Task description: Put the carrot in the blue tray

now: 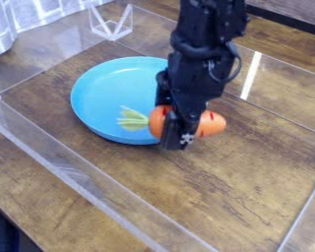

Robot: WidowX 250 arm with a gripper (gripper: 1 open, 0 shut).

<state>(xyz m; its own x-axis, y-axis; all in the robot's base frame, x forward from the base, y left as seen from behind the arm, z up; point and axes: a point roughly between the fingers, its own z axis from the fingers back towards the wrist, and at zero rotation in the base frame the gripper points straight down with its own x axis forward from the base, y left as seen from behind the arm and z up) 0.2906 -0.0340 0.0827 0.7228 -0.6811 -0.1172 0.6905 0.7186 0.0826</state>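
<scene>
The black gripper (pixel 181 136) points straight down with its jaws clenched on the carrot (pixel 208 125), a stubby orange toy with pale green leaves, held clear of the wooden surface (pixel 252 207) at the near right rim of the blue tray (pixel 105 94).
</scene>
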